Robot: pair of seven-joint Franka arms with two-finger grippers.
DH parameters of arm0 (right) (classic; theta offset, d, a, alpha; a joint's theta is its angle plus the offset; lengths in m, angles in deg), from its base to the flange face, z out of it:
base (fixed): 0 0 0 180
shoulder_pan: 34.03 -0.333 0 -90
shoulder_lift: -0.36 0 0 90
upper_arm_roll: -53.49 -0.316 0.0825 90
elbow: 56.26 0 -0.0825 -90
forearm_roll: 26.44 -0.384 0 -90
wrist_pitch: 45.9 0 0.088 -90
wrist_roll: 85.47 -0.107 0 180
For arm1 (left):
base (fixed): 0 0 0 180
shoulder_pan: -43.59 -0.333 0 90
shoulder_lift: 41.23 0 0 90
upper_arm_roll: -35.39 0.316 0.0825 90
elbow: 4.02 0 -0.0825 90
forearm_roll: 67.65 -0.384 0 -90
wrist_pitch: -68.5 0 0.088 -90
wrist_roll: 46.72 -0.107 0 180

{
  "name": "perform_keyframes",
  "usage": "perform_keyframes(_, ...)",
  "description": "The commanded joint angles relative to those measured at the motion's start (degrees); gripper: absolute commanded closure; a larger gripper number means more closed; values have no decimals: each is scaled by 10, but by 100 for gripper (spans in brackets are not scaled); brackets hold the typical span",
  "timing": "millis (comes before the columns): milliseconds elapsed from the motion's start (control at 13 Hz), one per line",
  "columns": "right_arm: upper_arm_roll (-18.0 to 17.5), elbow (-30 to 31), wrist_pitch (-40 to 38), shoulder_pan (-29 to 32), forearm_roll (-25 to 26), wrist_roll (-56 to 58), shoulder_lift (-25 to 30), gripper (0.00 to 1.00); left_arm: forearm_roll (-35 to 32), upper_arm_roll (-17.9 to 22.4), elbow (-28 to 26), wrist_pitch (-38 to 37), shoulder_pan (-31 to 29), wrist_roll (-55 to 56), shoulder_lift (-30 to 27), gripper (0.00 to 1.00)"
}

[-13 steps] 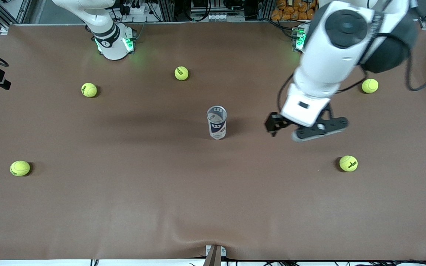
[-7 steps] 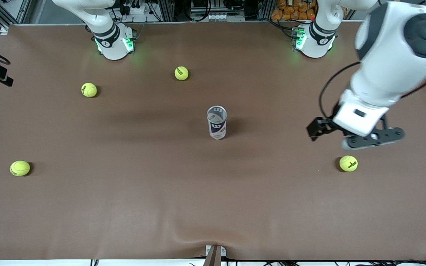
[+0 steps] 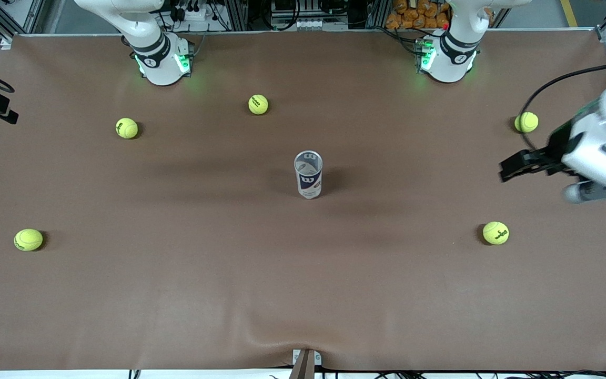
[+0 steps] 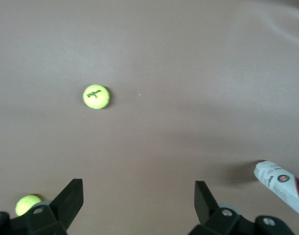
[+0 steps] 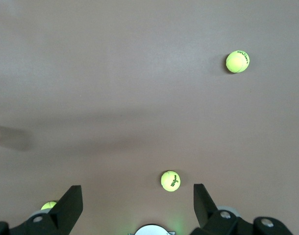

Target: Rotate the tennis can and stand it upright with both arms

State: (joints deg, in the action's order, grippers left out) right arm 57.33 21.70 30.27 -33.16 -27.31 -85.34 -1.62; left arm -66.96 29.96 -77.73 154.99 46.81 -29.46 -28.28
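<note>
The tennis can [image 3: 308,175] stands upright in the middle of the brown table, open silver rim up, white "W" on its dark-blue label. My left gripper [image 3: 600,189] is open and empty, in the air over the left arm's end of the table, well apart from the can. In the left wrist view its fingers [image 4: 71,196] are spread over bare table, and the can [image 4: 282,186] shows at the picture's edge. My right gripper [image 5: 137,193] is open and empty, high over its own base [image 5: 152,229]. It is partly in the front view.
Several yellow-green tennis balls lie scattered: two [image 3: 526,122] [image 3: 495,232] toward the left arm's end, and three [image 3: 258,104] [image 3: 127,128] [image 3: 28,239] toward the right arm's end. The arms' bases [image 3: 163,58] [image 3: 450,55] stand at the table's edge farthest from the front camera.
My left arm has swung away from the can toward its own end of the table, its gripper staying open. The can and the balls have not moved.
</note>
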Motion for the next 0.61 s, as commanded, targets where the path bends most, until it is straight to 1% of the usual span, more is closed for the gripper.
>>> perform_keyframes(0, -1, -1, 1, -2, 4, -9, 3, 0, -10, 31, -29, -6, 11, -27, -25, 0)
perform_keyframes(77, 0, -1, 1, -2, 4, -9, 3, 0, -8, 33, -39, -6, 7, -48, -28, 0)
perform_keyframes(153, 0, -2, 1, -2, 4, -9, 3, 0, -2, 45, -60, -3, 7, -57, -41, 0)
perform_keyframes(230, 0, -1, 1, -2, 4, -9, 3, 0, -2, 46, -92, 18, 13, -54, -62, 0)
perform_keyframes(307, 0, -1, 1, -2, 4, -9, 3, 0, -3, 47, -134, 51, 14, -54, -87, 0)
perform_keyframes(537, 0, -2, 1, -2, 4, -9, 3, 0, -10, 48, -257, 101, 13, -74, -174, 0)
